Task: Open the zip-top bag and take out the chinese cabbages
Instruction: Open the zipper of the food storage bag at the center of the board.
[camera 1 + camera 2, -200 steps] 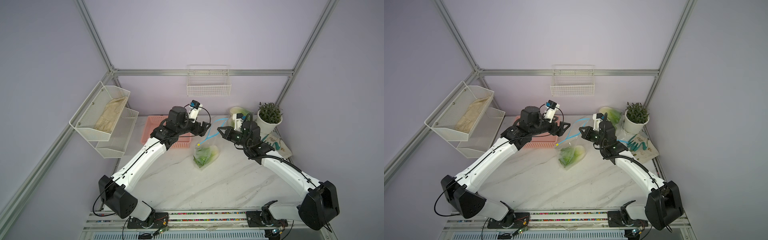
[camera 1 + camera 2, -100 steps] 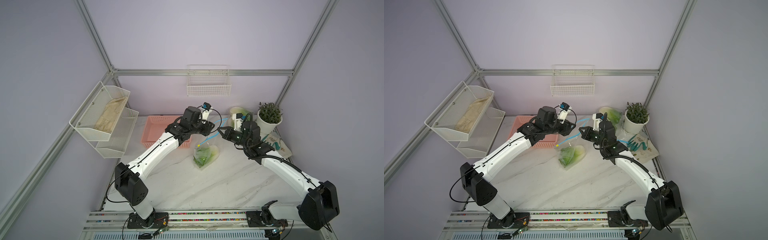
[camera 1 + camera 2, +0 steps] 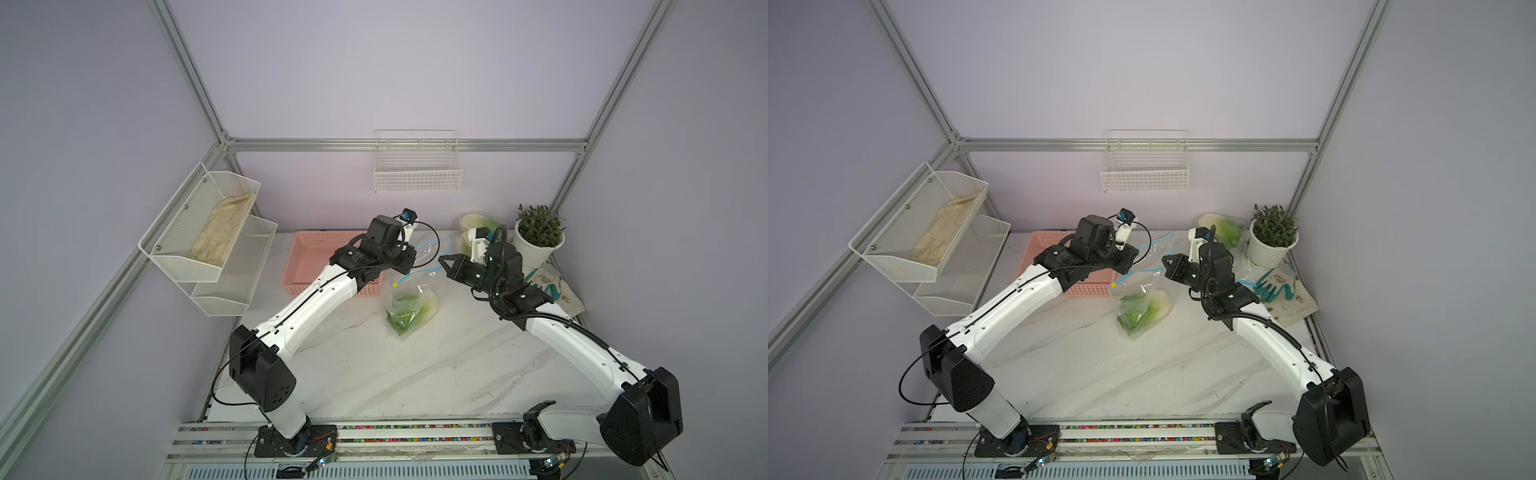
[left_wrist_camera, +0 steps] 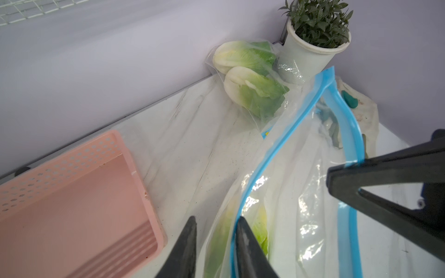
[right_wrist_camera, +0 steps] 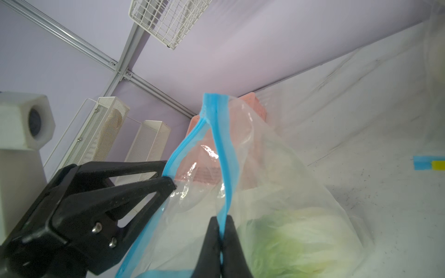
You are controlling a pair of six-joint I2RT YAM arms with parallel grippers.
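The zip-top bag (image 3: 409,291) is clear film with a bright blue zip strip (image 4: 284,144). The chinese cabbages (image 3: 1142,309) have white stems and light-green crinkled leaves. The surface (image 3: 415,374) is white marble with grey veining. The basket (image 3: 309,257) is pink and perforated. The left pincer (image 5: 168,173) and right pincer (image 5: 221,220) are black. The arms (image 3: 307,307) have white shells and black joints. The plant (image 3: 538,220) is dark green and its pot (image 3: 534,251) is white. The walls (image 3: 415,62) are plain lilac.

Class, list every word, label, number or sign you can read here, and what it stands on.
No text here can be read.
Printed marks on the cloth by the plant pot: too small to read.
White mark on the left arm: too blurred to read.
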